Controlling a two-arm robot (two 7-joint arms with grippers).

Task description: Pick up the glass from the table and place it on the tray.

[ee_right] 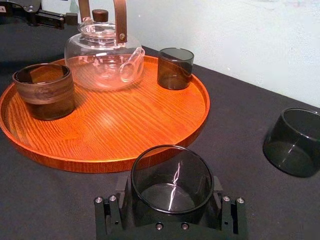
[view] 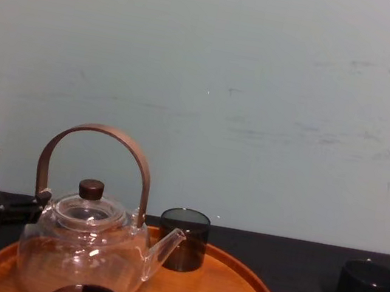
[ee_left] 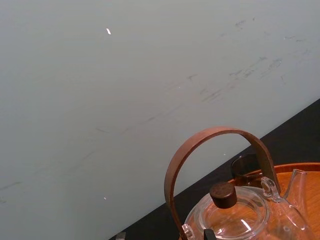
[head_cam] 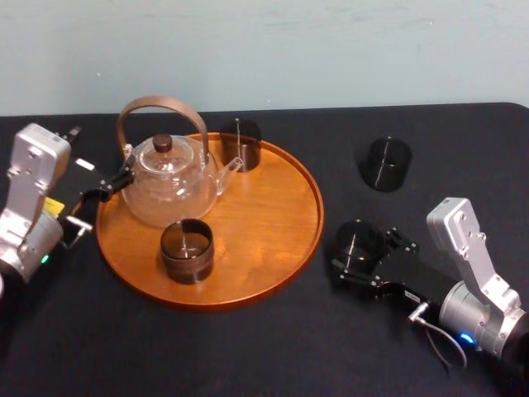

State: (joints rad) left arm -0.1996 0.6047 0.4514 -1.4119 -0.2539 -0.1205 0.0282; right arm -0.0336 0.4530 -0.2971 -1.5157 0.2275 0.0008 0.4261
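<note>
Just right of the tray point(head_cam: 277, 248), on the black table point(head_cam: 248, 347), I have the right gripper point(head_cam: 364, 252) open around the dark glass point(ee_right: 172, 175), one finger on each side of it; the glass stands upright on the cloth, close beside the tray's rim. On the tray sit the teapot point(head_cam: 169, 186) and two more cups, a front cup point(head_cam: 187, 250) and a back cup point(head_cam: 240, 145). A spare cup point(head_cam: 387, 163) stands well beyond the tray's right edge. At the tray's left edge the left gripper point(head_cam: 111, 186) hovers beside the teapot; it is open.
</note>
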